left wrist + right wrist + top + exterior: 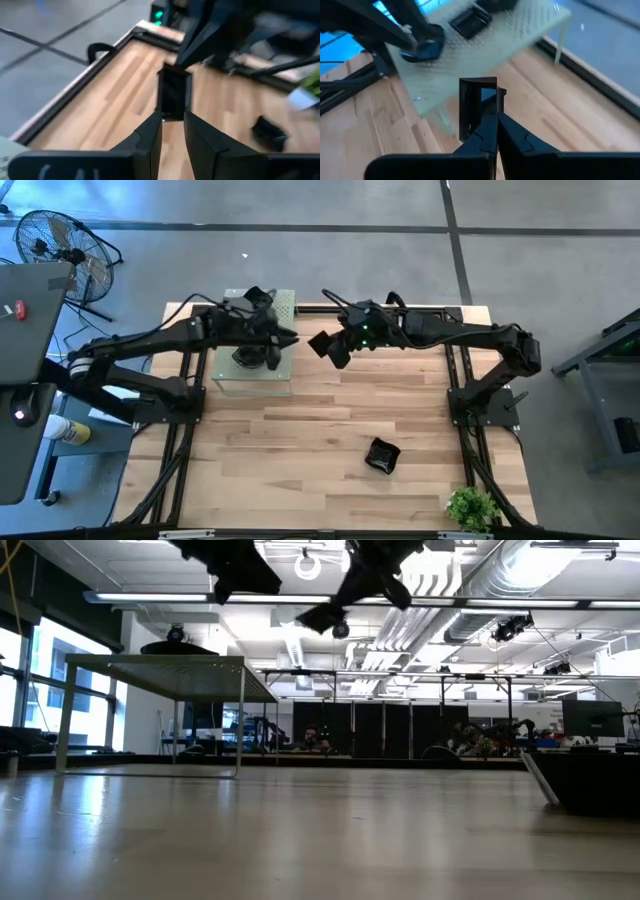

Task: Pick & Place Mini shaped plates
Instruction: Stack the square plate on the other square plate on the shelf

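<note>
Wooden planks fill the middle of the high view, with the pale green perforated board (262,370) at the far side and a plant (471,507) cut off at the near edge. Over the board the left gripper (283,340) hangs, its fingers pointing right, clear of the dark dishes below. Facing it, the right gripper (335,340) is clenched on a small square plate (322,343). Another black plate (382,456) lies alone on the table (300,440), well apart.

Low view: only dark undersides of both arms show at the top edge, and a black shape (585,780) at right is cut off.

Left wrist view: its own fingers (150,142) stand slightly parted, released, just short of the blurred square plate (173,95) hanging from the other arm.

Right wrist view: the closed fingers (485,137) pinch the square plate (477,107) upright by its lower edge; beyond, a dish (470,22) rests on the board (520,35), with a rounder dark piece (422,47) hard to identify.
</note>
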